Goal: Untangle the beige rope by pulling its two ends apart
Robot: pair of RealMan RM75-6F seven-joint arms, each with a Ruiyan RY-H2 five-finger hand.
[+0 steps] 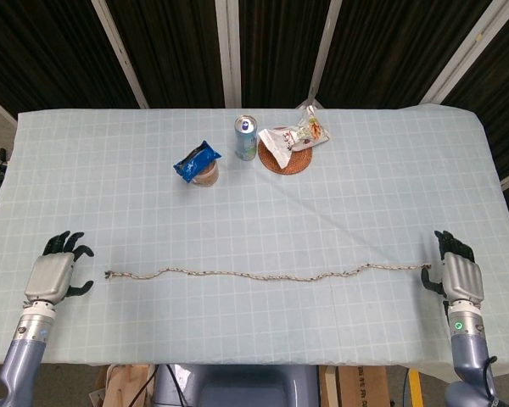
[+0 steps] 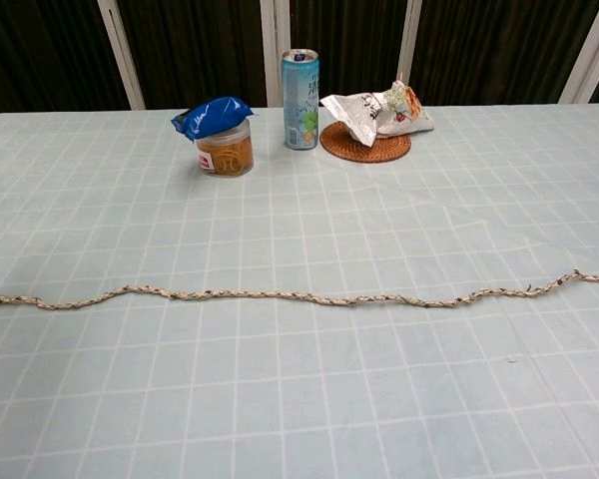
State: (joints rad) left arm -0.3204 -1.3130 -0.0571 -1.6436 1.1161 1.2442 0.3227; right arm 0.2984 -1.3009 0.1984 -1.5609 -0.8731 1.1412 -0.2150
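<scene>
Showing robot hands — head view; rope slack.
</scene>
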